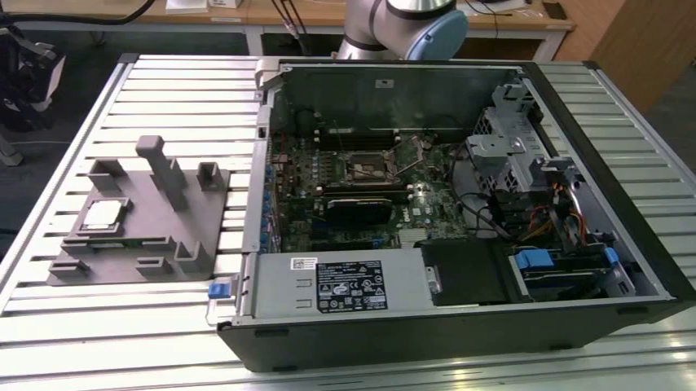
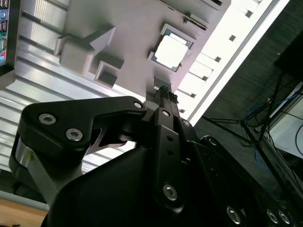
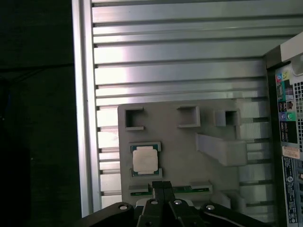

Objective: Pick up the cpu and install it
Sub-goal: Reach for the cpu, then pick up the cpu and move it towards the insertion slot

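The cpu (image 1: 103,213) is a small pale silvery square lying flat in a recess of the grey holder (image 1: 163,244), on the slatted table at the exterior view's left. It appears in both wrist views (image 2: 169,51) (image 3: 145,160). My gripper (image 3: 161,187) hovers well above the holder, with its fingertips (image 2: 164,92) pressed together and nothing between them, so it is shut. In the first wrist view the tips sit just beside the cpu, over the holder. The motherboard socket (image 1: 364,169) lies inside the open computer case (image 1: 641,244).
The holder carries tall upright posts (image 1: 163,167) and blocks near the cpu. A green strip (image 3: 187,190) lies in the holder's slot by the gripper. A labelled silver power-supply box (image 1: 339,283) fills the case's near corner. The arm's base (image 1: 403,24) stands behind the case.
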`<move>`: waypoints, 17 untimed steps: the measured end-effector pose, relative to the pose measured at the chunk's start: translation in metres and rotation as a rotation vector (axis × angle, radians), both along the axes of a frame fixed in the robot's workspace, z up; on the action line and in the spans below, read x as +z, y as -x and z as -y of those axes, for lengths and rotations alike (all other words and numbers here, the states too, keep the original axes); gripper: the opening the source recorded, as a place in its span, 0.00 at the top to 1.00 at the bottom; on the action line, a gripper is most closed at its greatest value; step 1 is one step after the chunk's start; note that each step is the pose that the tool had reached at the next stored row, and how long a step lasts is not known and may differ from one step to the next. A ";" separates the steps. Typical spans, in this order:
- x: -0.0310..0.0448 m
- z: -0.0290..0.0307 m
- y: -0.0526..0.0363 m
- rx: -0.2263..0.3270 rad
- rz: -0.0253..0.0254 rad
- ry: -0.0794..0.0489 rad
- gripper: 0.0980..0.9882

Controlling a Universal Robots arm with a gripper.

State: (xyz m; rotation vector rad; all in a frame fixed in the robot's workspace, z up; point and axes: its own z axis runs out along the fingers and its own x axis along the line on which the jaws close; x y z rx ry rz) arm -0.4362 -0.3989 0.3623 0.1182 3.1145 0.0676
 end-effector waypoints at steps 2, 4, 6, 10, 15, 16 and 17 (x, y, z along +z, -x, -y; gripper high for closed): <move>-0.0005 0.0000 0.0046 0.000 -0.0002 0.000 0.99; -0.0012 0.0000 0.0084 0.000 -0.0003 0.000 0.99; -0.0025 0.0000 0.0125 0.000 -0.0002 0.000 0.99; -0.0043 0.0000 0.0178 0.000 -0.0003 0.000 0.99; -0.0049 0.0000 0.0209 0.001 -0.0008 0.000 0.99; -0.0056 0.0000 0.0217 0.001 -0.0010 0.000 0.99; -0.0061 0.0000 0.0223 0.001 -0.0012 0.000 0.99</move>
